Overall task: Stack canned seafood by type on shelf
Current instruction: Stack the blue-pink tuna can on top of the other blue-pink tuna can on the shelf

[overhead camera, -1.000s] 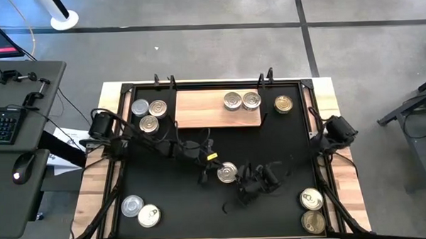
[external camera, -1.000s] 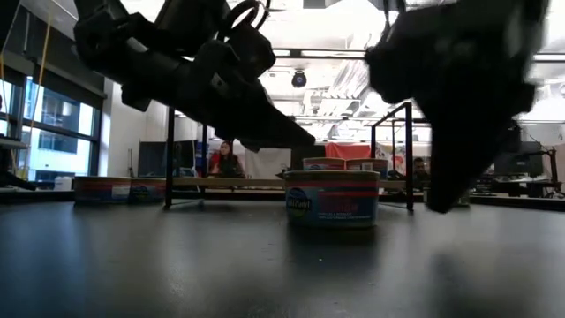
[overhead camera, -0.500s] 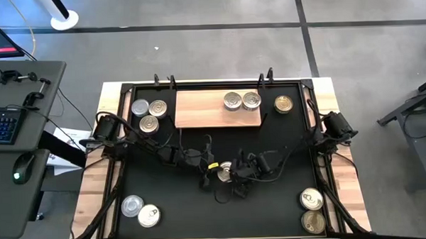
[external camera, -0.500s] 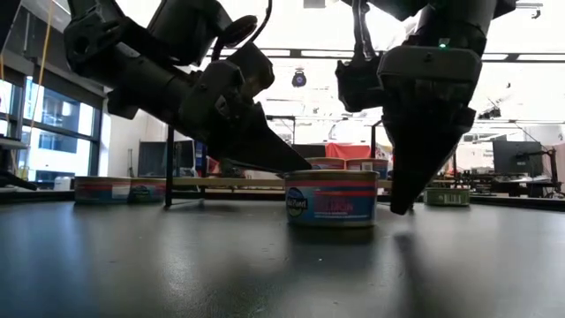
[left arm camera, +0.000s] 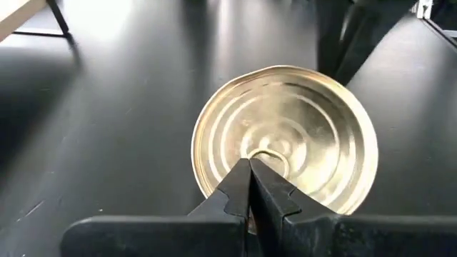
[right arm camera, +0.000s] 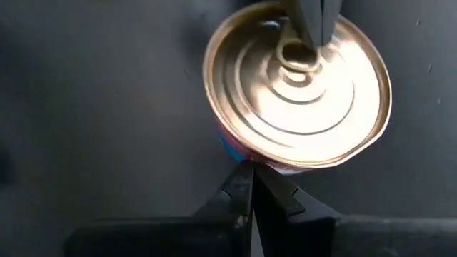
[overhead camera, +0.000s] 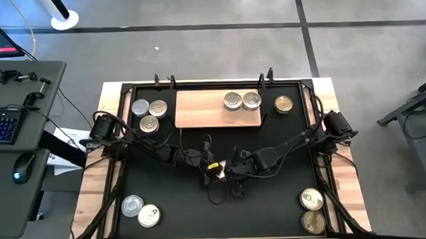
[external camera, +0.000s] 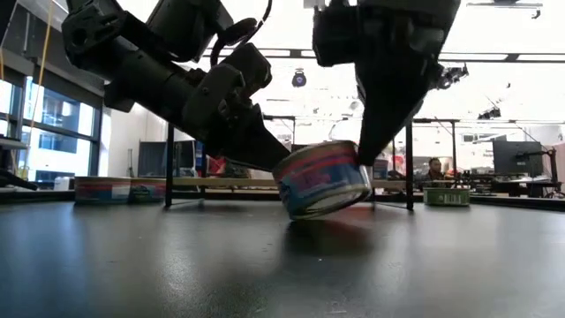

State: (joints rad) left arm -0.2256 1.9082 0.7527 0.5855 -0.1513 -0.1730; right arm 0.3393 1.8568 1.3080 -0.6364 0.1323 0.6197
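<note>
**Both hands poking one tilted can, mid-frame**

Centre of the high view: the can (external camera: 322,179) sits tipped up on one edge on the black surface (overhead camera: 202,205). The left hand (left arm camera: 249,178) has its fingers pinched together on the lid. The right hand (right arm camera: 251,178), fingers pressed together too, touches the can's side. The shelf (overhead camera: 205,109), upper middle, holds two cans (overhead camera: 241,100).

- Tilted can (left arm camera: 285,139): bare metal lid, bright, glossy, stamped with concentric rings; printed glossy label on its side wall.
- Black mat (overhead camera: 285,142): smooth, semi-matt, faint sheen.
- Shelf (overhead camera: 205,109): pale unfinished-looking wood, matt.
- Left gripper (left arm camera: 250,171) fingers: dark matt plastic-looking.
- Table (overhead camera: 343,193) edges: light wood.
</note>
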